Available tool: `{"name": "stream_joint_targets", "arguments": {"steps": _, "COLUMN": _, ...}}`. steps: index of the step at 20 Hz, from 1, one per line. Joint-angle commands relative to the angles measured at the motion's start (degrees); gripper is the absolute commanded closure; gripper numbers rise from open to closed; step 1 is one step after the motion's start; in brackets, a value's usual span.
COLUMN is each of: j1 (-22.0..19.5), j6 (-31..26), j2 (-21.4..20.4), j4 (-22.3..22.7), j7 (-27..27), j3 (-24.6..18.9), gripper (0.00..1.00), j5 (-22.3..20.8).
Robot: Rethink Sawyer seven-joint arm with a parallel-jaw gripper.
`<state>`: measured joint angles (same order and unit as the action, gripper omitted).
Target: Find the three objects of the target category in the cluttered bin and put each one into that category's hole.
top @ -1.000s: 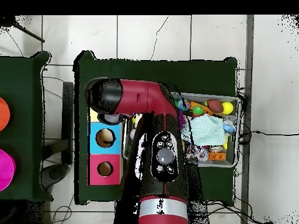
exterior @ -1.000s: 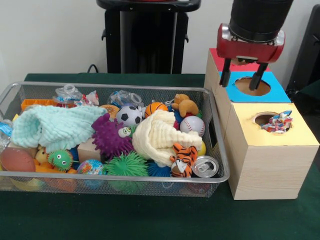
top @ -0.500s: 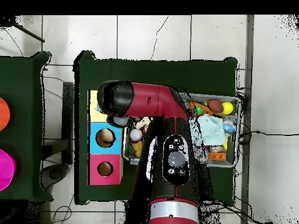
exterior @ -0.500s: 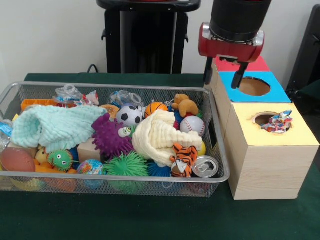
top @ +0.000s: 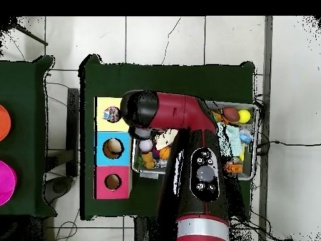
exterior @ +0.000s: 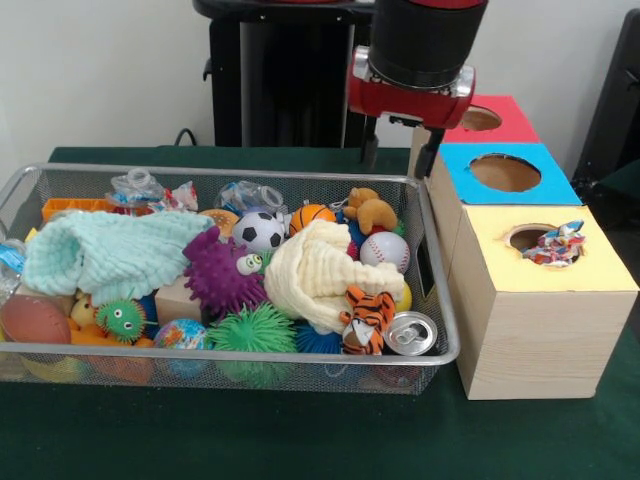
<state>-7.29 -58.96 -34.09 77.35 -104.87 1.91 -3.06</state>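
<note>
Dark green cloth covers the table (exterior: 200, 440), which stands on a pale tiled floor (top: 163, 37) in the overhead view. A wire mesh bin (exterior: 230, 352) holds a heap of toys and scraps: a mint green cloth (exterior: 105, 255), a cream cloth (exterior: 320, 272), a purple spiky ball (exterior: 218, 275), a soccer ball (exterior: 259, 230), a small basketball (exterior: 311, 214), a baseball (exterior: 384, 250), a brown plush bear (exterior: 371, 210), a toy tiger (exterior: 365, 318), a green spiky ball (exterior: 252, 328) and a silver drink can (exterior: 411, 333) lying with its top facing out. No brand or writing can be read on any of them.

Just beside the bin stands a wooden sorting box (exterior: 535, 330) with three coloured tops, each with a round hole: yellow (exterior: 570, 275), blue (exterior: 505, 172) and red (exterior: 495, 118). Crumpled printed wrappers (exterior: 556, 245) sit in the yellow top's hole.

Above the bin's far corner, close to the box, hangs the claw (exterior: 398, 153), its two dark fingers (exterior: 428, 160) spread apart with nothing between them. In the overhead view the red arm (top: 188, 125) covers much of the bin.
</note>
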Motion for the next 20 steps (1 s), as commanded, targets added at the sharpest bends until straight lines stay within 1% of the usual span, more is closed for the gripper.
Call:
{"name": "stream_joint_targets", "arguments": {"steps": 1, "j1": -3.08, "j6": 3.74, "j2": 0.25, "j4": 6.18, "j7": 6.41, "j3": -5.43, "gripper": 0.00, "j5": -3.42}}
{"name": "stream_joint_targets", "arguments": {"steps": 6, "j1": -3.89, "j6": 3.79, "j2": 0.40, "j4": 6.04, "j7": 6.13, "j3": -6.50, "gripper": 0.00, "j5": -4.22}}
{"name": "stream_joint_targets", "arguments": {"steps": 7, "j1": -4.03, "j6": 4.11, "j2": 0.10, "j4": 6.56, "j7": 6.12, "j3": -6.64, "gripper": 0.00, "j5": -4.25}}
{"name": "stream_joint_targets", "arguments": {"steps": 13, "j1": -3.93, "j6": 4.48, "j2": 0.29, "j4": 6.68, "j7": 5.44, "j3": -6.95, "gripper": 0.00, "j5": -4.30}}
{"name": "stream_joint_targets", "arguments": {"steps": 20, "j1": -1.93, "j6": 5.09, "j2": 0.64, "j4": 6.99, "j7": 1.32, "j3": -6.91, "gripper": 0.00, "j5": -2.75}}
